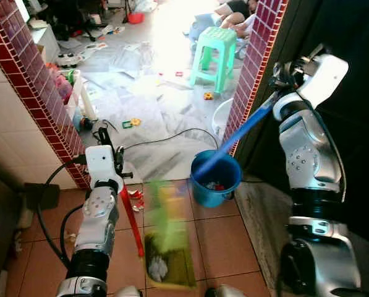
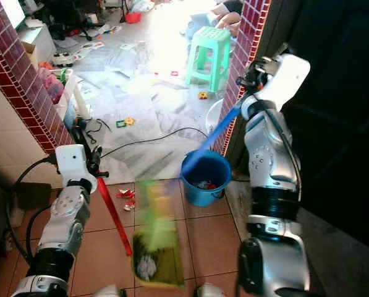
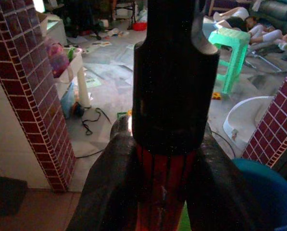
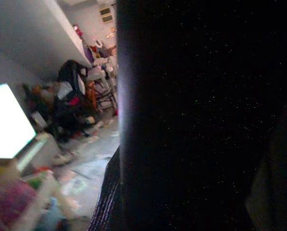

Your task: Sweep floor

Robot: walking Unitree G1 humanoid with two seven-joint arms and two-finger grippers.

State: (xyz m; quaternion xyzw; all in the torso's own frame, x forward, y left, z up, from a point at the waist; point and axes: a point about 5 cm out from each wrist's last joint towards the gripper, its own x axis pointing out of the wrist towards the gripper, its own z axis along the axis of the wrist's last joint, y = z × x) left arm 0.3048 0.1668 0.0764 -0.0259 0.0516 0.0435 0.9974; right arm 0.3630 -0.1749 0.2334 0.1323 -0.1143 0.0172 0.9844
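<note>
Now the yellow-green dustpan (image 1: 169,247) sits on the terracotta tile floor (image 1: 224,244) between my two arms, its tray low and blurred above, with a pale wad of swept litter (image 1: 156,267) lying in it. My left gripper (image 1: 118,175) is clamped around the red dustpan handle (image 1: 132,221); in the left wrist view both black fingers (image 3: 109,187) press against the red shaft, which keeps the pan tilted mouth-up so the load stays in. My right gripper (image 1: 282,75) is raised high by the dark doorway and holds the blue broom handle (image 1: 243,130); the right wrist view is mostly black, but the shaft runs straight from the closed hand down past the blue bucket (image 1: 216,179) to the green broom head. The broom head is a green blur over the dustpan, left of that bucket.

A few red and white scraps (image 1: 135,197) lie on the tiles just beside the pan, not yet collected. The bucket stands touching the foot of the right brick pillar (image 1: 256,55), near the pan. A black cable (image 1: 165,139) loops across the grey floor beyond the threshold. Farther out: a green stool (image 1: 214,57), scattered toys and papers, and a person's legs at the top edge. The left brick pillar (image 1: 39,86) crowds my left elbow.
</note>
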